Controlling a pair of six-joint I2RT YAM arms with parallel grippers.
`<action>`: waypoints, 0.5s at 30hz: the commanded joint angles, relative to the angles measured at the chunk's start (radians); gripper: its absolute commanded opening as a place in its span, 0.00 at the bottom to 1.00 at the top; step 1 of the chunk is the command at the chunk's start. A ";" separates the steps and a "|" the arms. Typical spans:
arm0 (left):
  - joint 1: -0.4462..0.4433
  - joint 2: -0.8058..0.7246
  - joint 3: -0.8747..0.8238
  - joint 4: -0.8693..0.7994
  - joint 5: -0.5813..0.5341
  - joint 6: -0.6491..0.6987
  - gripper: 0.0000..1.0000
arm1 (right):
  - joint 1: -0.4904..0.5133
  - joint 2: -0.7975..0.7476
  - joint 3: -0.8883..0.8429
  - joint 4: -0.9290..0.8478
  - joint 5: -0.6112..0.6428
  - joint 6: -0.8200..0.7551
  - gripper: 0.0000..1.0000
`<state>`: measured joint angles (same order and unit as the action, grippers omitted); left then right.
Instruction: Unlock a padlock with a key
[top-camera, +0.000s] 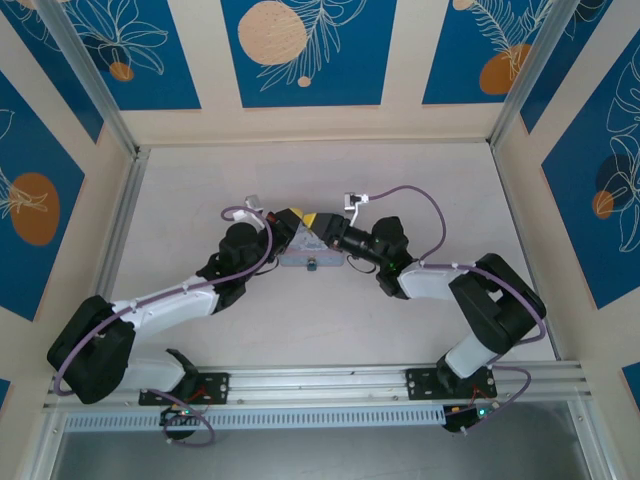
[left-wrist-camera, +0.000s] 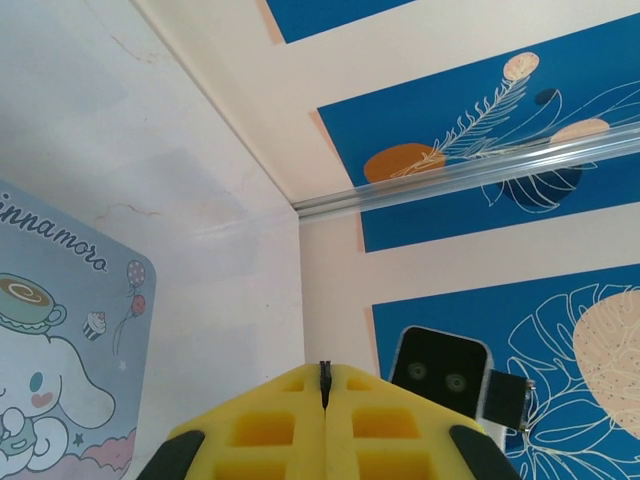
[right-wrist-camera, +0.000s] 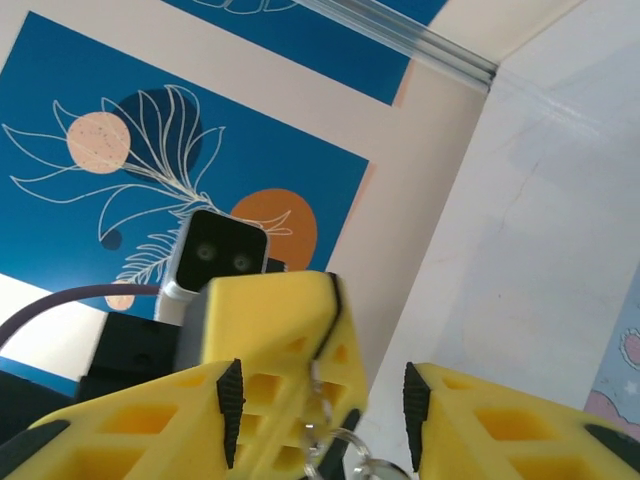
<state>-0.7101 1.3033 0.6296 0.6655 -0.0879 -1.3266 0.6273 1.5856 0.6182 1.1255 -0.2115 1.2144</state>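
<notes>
Over the tin (left-wrist-camera: 60, 330), my left gripper (left-wrist-camera: 326, 392) pinches the key (left-wrist-camera: 323, 371) tight; my right gripper (right-wrist-camera: 322, 400) stands half open around those tips.

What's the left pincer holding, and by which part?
Left pincer pinches the key between its closed fingertips, with a thin edge poking out. The ring hangs free. Exact part hidden.

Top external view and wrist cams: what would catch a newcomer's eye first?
Both arms meet nose to nose mid-table, the left gripper and right gripper over a pale cartoon tin. From the right wrist, the left's shut yellow jaws sit between the right's open ones, silvery rings dangling; a thin sliver, likely the key, is pinched there.
</notes>
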 joint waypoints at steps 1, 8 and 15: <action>-0.012 -0.009 0.005 0.033 -0.019 0.004 0.00 | 0.010 0.033 0.020 0.083 -0.004 0.029 0.45; -0.013 -0.002 0.004 0.040 -0.019 0.012 0.00 | 0.014 0.094 0.009 0.187 -0.006 0.087 0.35; -0.013 0.008 0.006 0.048 -0.020 0.010 0.00 | 0.014 0.106 0.003 0.200 -0.003 0.097 0.21</action>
<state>-0.7101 1.3071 0.6296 0.6659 -0.0929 -1.3262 0.6357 1.6794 0.6182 1.2869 -0.2176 1.3121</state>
